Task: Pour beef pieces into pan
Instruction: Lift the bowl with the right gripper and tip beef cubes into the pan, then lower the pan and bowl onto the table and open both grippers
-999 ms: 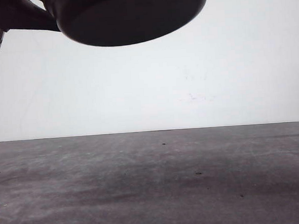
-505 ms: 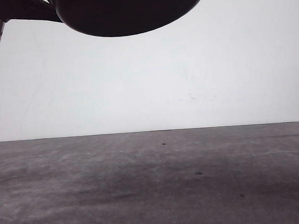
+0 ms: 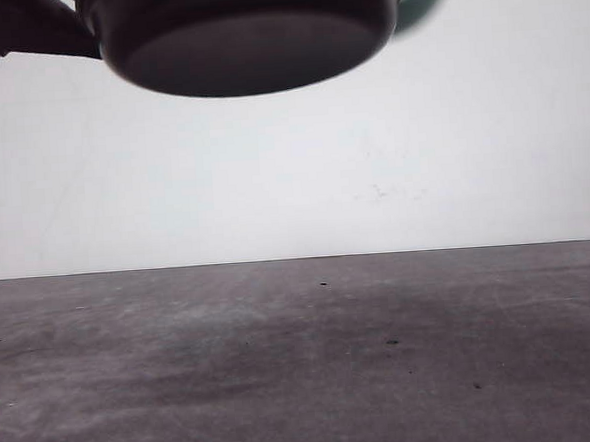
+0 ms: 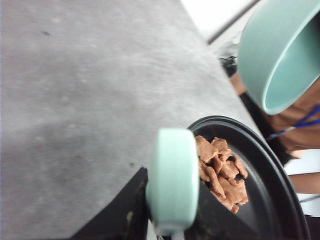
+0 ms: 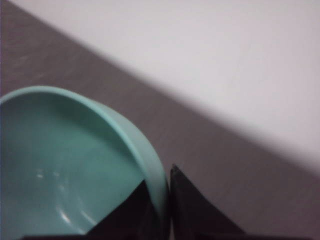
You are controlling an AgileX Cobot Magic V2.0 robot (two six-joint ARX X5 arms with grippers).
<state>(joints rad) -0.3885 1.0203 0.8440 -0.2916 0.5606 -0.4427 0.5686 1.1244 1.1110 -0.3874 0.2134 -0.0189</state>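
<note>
A: Where's our beef?
B: The beef pieces [image 4: 220, 170] lie heaped in the pan [image 4: 260, 200], which our left tool [image 4: 150, 220] grips by its handle [image 4: 172, 180], lifted above the bench [image 4: 90, 100].
A: And the right tool [image 5: 167, 210]?
B: Clamped on the bowl [image 5: 60, 165] rim, seemingly emptied.

Bare test bench in a lab-like room, not a working kitchen.

A plain grey table [image 3: 304, 371] fills the lower half of the front frame, meeting a blank white wall [image 3: 372, 166] behind; the only cookware is a pan [image 4: 270, 185] and a teal bowl [image 4: 280, 55] held in mid-air.
</note>
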